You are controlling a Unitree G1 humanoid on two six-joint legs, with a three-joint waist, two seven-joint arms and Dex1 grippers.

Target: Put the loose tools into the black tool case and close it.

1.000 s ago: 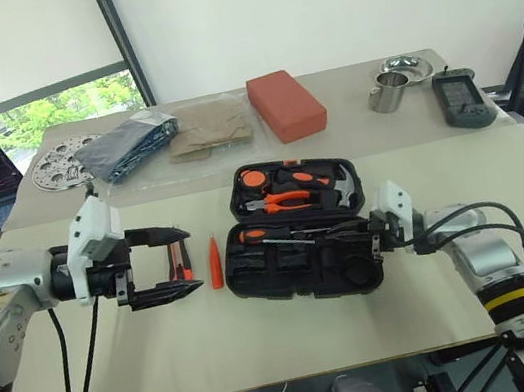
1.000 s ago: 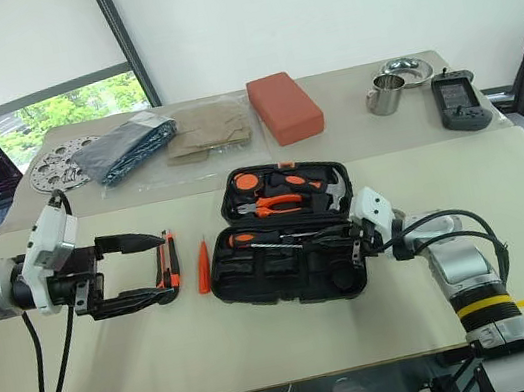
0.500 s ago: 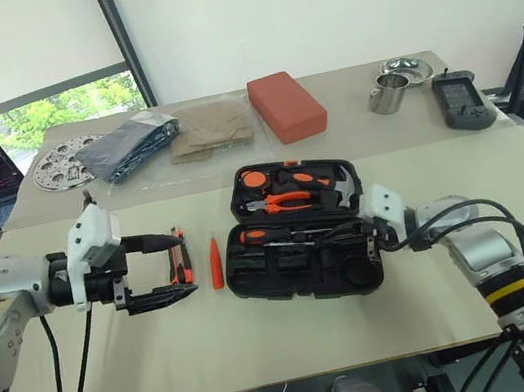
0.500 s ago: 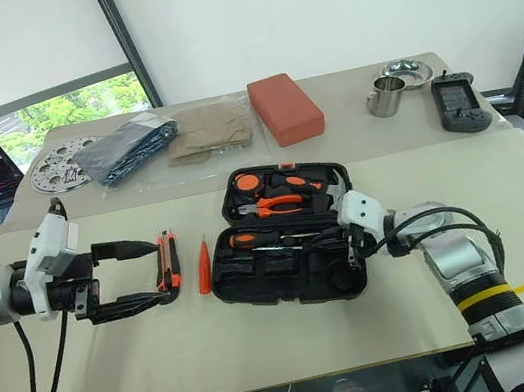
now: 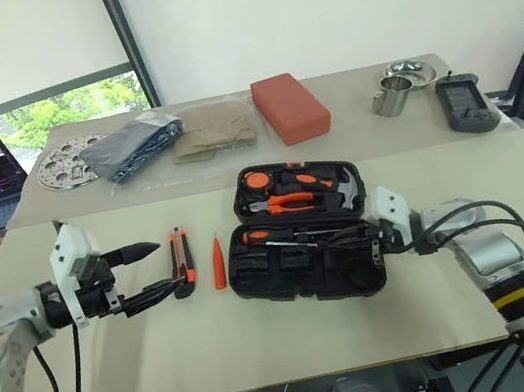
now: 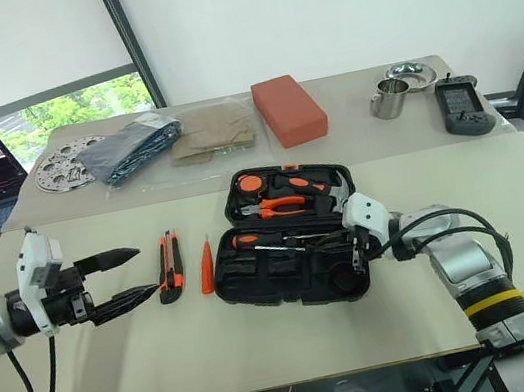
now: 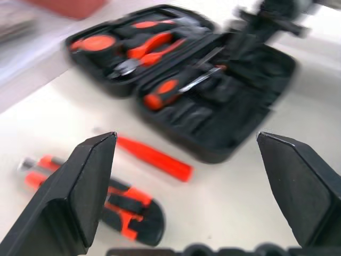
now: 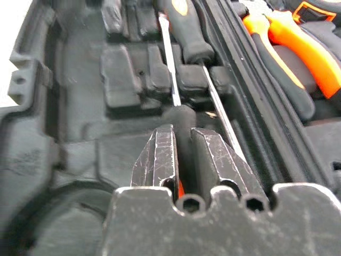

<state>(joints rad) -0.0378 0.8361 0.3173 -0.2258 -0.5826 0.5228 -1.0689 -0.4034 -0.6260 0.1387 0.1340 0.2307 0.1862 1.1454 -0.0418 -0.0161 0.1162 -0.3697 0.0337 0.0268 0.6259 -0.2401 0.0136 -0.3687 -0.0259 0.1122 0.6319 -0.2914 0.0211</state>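
Black tool case (image 5: 302,238) open, two loose tools beside it, utility knife (image 5: 181,262), slim orange tool (image 5: 217,262), left gripper (image 5: 158,267) spread, right gripper (image 8: 184,154) seemingly pressed together.

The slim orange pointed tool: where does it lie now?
The slim orange pointed tool lies on the table between the orange-and-black utility knife and the open black moulded-plastic tool case.

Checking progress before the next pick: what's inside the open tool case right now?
In the tool case: pliers, a hammer and a screwdriver. The right hand hides the slots beneath it.

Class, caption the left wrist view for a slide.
Open left claw faces utility knife, slim orange tool and open tool case.
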